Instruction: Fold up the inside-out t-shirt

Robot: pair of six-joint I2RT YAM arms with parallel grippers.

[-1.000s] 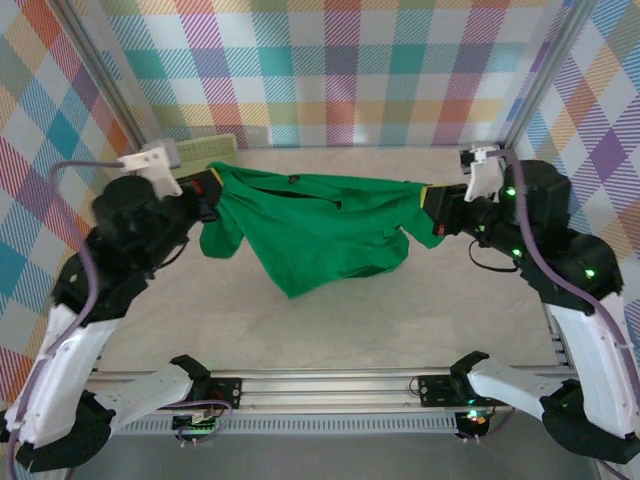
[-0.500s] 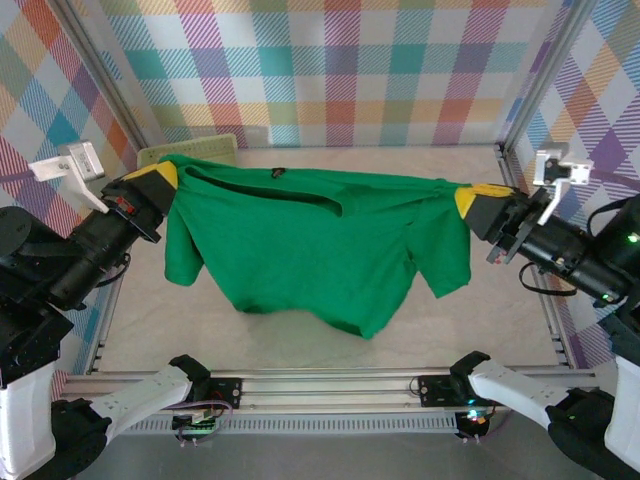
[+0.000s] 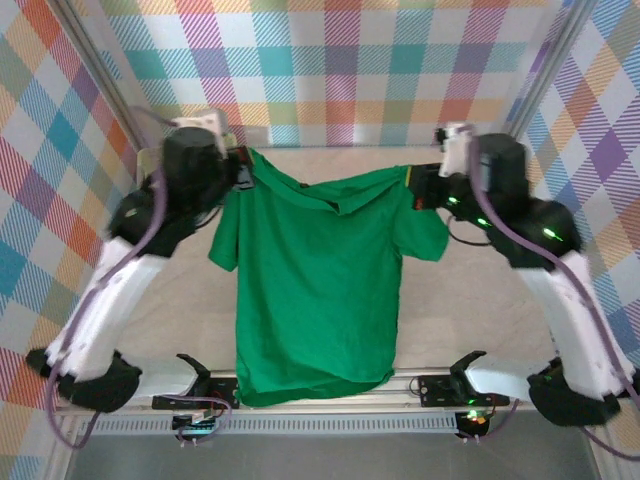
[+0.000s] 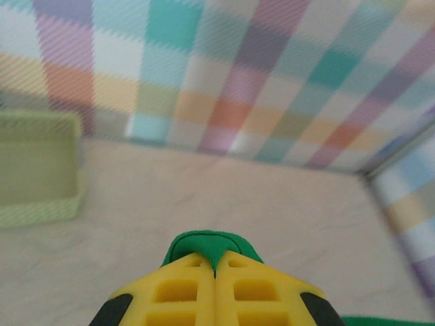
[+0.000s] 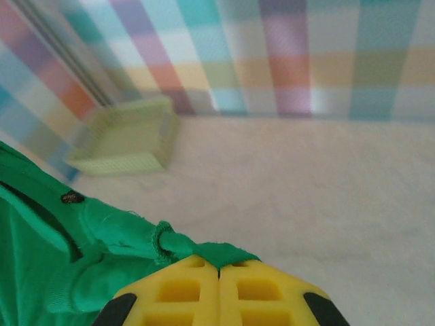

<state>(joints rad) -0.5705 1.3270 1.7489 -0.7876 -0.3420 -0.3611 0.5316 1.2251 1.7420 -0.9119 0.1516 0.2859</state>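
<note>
I had both arms raised high and reaching toward the far plaid wall (image 3: 330, 70), elbows bent, wrists turned in toward each other. The left arm looked motion-blurred in the top view.

The left gripper (image 3: 243, 171) was clamped on one shoulder of the plain bright green short-sleeved fabric t-shirt (image 3: 315, 290). On the left wrist view its yellow fingers (image 4: 180, 288) were pressed together, with a small green fold pinched at the tips.

The right gripper (image 3: 418, 188) was clamped on the other shoulder. On the right wrist view its yellow fingers (image 5: 262, 292) met with bunched green cloth caught between them, and the collar and a dark tag trailed off to the left.

The shirt hung stretched between the two grippers near the back of the pale beige table (image 3: 165, 300). Its body ran down the middle toward me, both sleeves drooped at the sides, and the hem overlapped the metal rail (image 3: 420, 375) at the near edge. I couldn't tell if the lower part rested on the table.

The pale yellow-green lattice plastic basket (image 4: 37, 170) sat in the far left corner, well apart from the shirt.
</note>
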